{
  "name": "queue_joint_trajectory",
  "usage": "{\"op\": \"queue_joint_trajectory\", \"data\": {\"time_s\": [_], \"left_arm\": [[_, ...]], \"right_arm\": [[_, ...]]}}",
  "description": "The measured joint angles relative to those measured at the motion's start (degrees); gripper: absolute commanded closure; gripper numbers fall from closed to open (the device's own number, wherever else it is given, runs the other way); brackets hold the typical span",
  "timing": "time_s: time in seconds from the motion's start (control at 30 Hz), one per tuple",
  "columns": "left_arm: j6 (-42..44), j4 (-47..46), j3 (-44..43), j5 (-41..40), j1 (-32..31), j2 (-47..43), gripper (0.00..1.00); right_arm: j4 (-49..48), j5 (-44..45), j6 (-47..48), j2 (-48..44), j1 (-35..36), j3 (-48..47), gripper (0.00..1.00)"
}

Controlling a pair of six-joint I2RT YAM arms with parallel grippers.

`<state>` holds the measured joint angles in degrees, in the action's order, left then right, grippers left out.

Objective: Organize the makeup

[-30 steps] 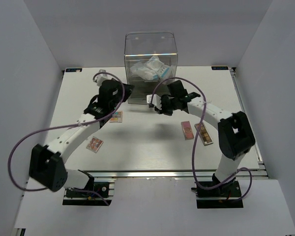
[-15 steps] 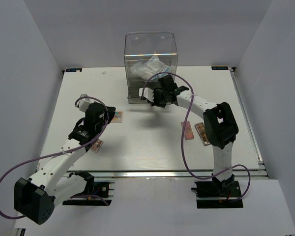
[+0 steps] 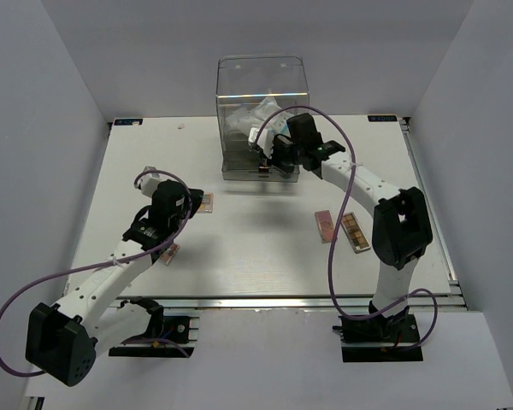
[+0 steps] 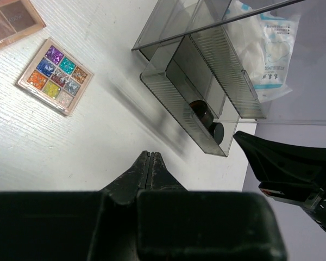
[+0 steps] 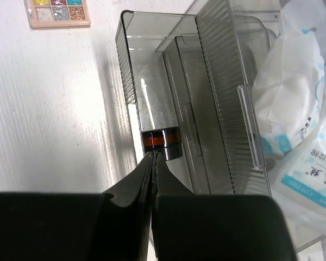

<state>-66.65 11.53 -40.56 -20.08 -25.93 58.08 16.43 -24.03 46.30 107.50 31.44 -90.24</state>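
In the right wrist view my right gripper [image 5: 154,156] is shut, its tips just short of a small round dark jar [image 5: 162,142] with an orange band, which sits in the pulled-out bottom drawer [image 5: 131,65]. A white-blue crinkly packet [image 5: 304,125] lies in the box above. In the left wrist view my left gripper [image 4: 150,155] is shut on nothing above the table, near a multicolour palette [image 4: 55,76] and a brown palette [image 4: 11,19]. The drawer there holds the jar [image 4: 200,111]. From above, a pink palette [image 3: 326,225] and a brown palette [image 3: 354,231] lie at the right.
The tall clear acrylic drawer box [image 3: 262,85] stands at the back middle of the table, with the right gripper [image 3: 267,162] at its front. The left gripper [image 3: 186,205] hovers by the multicolour palette [image 3: 203,203]. Grey walls close in both sides.
The left arm has drawn back from the box toward the near left. The right gripper has moved up to the open drawer, and stays shut.
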Motion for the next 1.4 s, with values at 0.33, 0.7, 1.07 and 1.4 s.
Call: {"op": "queue_joint_trajectory", "data": {"time_s": [0.33,0.7,1.07,1.4], "left_arm": [[-0.4,-0.8,1.0,0.8,0.0,0.2,0.92],[-0.5,-0.8,1.5,0.9,0.0,-0.2,0.92],[-0.5,-0.8,1.5,1.0,0.0,-0.2,0.92],[-0.9,-0.9,2.7,1.0,0.0,-0.7,0.92]], "right_arm": [[-1.6,3.2,-2.3,3.0,-0.3,-2.0,1.0],[-1.6,3.6,-4.2,6.6,-0.3,-2.8,1.0],[-1.1,2.8,-5.8,7.7,1.8,-5.3,1.0],[15.8,-7.3,11.5,5.8,1.4,-5.5,1.0]]}}
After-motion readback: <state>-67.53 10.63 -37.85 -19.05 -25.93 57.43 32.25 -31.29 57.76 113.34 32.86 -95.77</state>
